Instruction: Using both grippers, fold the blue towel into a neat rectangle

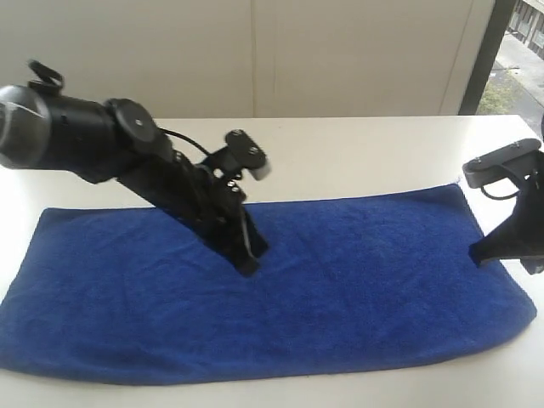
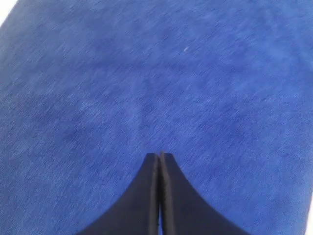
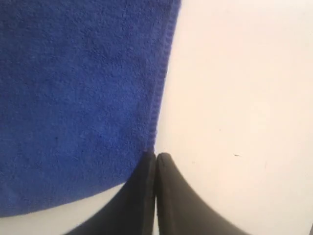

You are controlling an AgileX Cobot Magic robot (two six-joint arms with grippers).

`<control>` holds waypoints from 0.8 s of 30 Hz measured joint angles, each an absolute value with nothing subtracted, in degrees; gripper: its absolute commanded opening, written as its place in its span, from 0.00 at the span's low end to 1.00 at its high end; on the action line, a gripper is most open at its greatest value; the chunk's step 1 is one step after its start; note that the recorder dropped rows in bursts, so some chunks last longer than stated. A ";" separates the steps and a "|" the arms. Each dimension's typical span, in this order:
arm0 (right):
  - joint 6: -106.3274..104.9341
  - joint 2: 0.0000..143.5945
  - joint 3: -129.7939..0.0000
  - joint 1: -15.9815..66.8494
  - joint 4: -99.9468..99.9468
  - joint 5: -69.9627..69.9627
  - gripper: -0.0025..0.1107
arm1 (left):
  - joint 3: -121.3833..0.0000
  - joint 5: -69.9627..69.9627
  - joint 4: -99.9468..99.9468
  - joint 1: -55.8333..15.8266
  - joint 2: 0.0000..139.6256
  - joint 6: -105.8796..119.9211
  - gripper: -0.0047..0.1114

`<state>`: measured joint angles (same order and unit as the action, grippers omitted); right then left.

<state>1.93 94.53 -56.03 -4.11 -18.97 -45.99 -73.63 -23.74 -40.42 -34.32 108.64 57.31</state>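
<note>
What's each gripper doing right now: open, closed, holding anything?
Left gripper: closed, empty, over the blue towel.
Right gripper: closed, empty, at the towel's edge.

So we've got the blue towel (image 1: 357, 289) spread out flat and wide across the white table (image 1: 365, 153), long side running left to right. Our left gripper (image 1: 247, 262) comes in on a slant and has its tip above the cloth near the middle, jaws pinched together. The right gripper (image 1: 481, 254) sits right at the towel's right edge, partly cut off by the frame.
</note>
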 measured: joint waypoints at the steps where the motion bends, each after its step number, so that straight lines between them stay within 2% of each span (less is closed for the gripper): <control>1: 1.93 94.53 -55.63 -4.83 -18.97 -45.85 0.02 | -74.74 -23.22 -41.27 -36.16 109.51 57.71 0.04; 8: 1.93 95.56 -52.13 -9.81 -18.47 -40.04 0.02 | -82.57 -21.88 -43.43 -43.39 116.22 58.38 0.04; 17: 0.00 100.82 -50.77 -10.22 -15.89 -37.33 0.02 | -82.94 -22.80 -43.70 -43.43 122.32 58.38 0.04; 24: -16.73 100.21 -50.77 -10.08 3.80 -37.73 0.02 | -83.23 -22.92 -43.90 -43.43 122.58 58.38 0.04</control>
<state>-16.73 100.21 -50.77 -10.08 3.80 -37.73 -83.23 -22.92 -43.90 -43.43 122.58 58.38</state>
